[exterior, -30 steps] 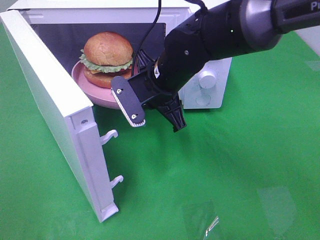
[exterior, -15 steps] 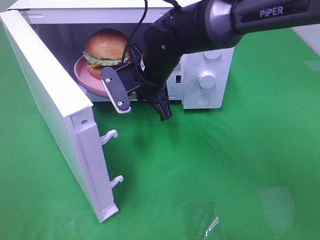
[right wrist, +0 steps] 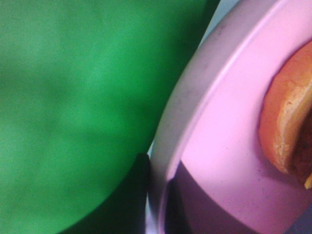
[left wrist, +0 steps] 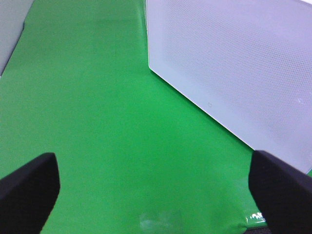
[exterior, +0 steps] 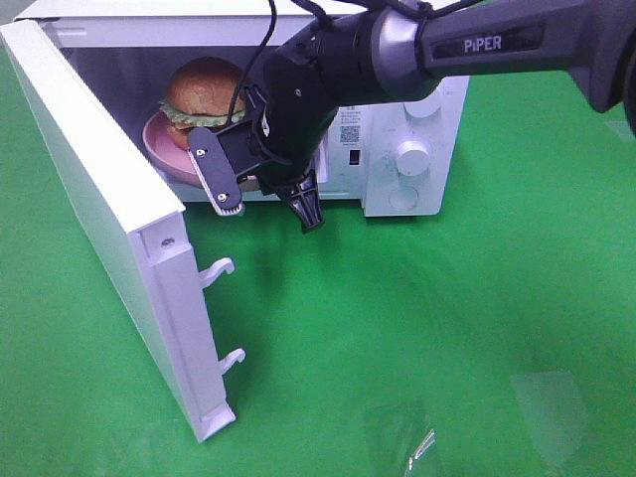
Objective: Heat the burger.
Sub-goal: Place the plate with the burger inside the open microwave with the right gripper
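1. The burger (exterior: 204, 91) sits on a pink plate (exterior: 159, 149) just inside the white microwave (exterior: 437, 109).
2. Right pincer (exterior: 246, 171), nearly closed, clamps the plate's front rim, blocking part of the cavity mouth.
3. The door (exterior: 99, 189) stands swung wide at left.
4. Left pincer (left wrist: 153, 165) gapes wide above the green counter (left wrist: 97, 122), holding nothing, near the door's outer face.

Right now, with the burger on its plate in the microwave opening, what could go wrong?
The right fingers grip the pink plate at its near rim; pulling back before letting go could drag it out of the microwave. The burger sits loose on the plate, so a tilt could slide it off. The open door cannot swing shut while the arm fills the doorway.
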Tool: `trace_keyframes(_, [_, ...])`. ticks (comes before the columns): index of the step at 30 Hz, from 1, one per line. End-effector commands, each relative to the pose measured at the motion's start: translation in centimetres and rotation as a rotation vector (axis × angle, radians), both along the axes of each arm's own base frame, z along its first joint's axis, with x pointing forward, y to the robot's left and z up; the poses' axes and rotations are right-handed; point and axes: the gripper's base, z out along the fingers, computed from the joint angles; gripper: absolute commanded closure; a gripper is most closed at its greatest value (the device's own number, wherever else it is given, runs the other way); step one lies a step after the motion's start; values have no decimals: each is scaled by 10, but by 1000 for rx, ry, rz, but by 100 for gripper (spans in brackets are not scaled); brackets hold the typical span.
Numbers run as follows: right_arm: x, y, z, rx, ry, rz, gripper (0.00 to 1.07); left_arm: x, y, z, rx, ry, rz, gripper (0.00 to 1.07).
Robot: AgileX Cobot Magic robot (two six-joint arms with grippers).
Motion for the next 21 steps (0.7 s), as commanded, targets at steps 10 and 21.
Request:
trace_keyframes(10, [4, 3, 14, 75, -40, -33, 99, -2, 0, 0, -5, -27, -1, 9])
trace_keyframes(21, [2, 0, 14, 61, -3, -75, 72, -2, 0, 0, -5, -27, -1, 9])
